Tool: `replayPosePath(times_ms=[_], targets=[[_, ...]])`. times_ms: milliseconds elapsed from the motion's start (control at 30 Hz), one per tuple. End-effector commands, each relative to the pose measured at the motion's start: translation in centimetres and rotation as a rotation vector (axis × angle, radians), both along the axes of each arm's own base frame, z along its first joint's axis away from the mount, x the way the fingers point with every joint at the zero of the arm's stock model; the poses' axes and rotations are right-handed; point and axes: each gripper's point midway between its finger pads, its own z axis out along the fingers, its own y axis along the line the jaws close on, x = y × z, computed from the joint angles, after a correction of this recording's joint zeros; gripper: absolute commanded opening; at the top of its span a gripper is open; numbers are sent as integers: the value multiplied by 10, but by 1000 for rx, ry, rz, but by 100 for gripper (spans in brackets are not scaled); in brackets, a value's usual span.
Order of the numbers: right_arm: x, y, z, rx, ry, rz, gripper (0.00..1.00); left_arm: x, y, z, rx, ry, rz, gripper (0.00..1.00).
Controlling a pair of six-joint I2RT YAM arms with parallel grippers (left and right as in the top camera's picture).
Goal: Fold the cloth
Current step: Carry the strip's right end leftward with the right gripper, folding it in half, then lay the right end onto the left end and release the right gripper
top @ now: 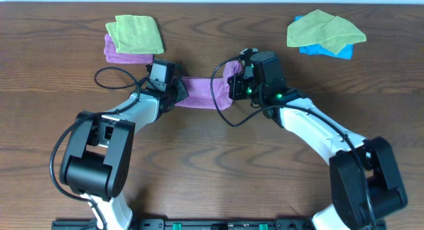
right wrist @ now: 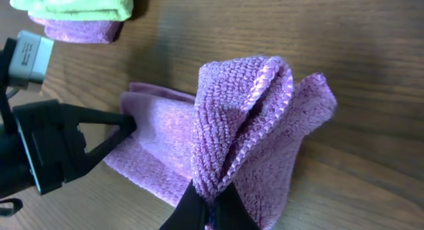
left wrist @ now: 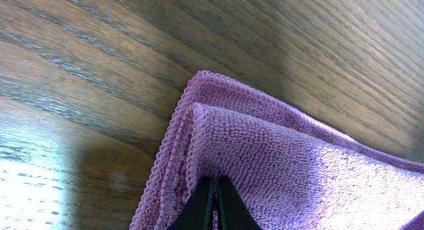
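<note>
Between the two arms, mid-worktop [top: 212, 165], the cloth [top: 199, 92] lies as a narrow doubled band, so at least one fold looks done. At one end the left tool [left wrist: 213, 205] is pinched closed on the layered hem, low against the wood. The right tool [right wrist: 209, 205] is clamped on the opposite end, which stands up bunched. I judge a second fold is in hand: that raised end is not yet carried across, laid square and released. A stacked green cloth [top: 136, 32] sits well apart.
</note>
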Motion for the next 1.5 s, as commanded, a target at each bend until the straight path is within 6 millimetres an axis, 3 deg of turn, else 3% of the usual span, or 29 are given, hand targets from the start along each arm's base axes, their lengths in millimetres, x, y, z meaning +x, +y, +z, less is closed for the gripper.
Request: replayPosePath(times_ms=[0,233,700,1133,1467], targets=[[-1,16,17,6,-51,38,1,-6,-12,-11,-14,43,-46,6],[-6,34,23,-3,-77,71,1,-2,-14,-1,-4,36,-76,6],[-11,52,27,1,-96,103,1,2,6,50,47,-49,-75,6],[4,92,16,-15,-55,160,1,-4,54,76,156,-63,7,6],[-11,117,-6,-37,-17,215,1,-5,86,84,166,-56,72,6]])
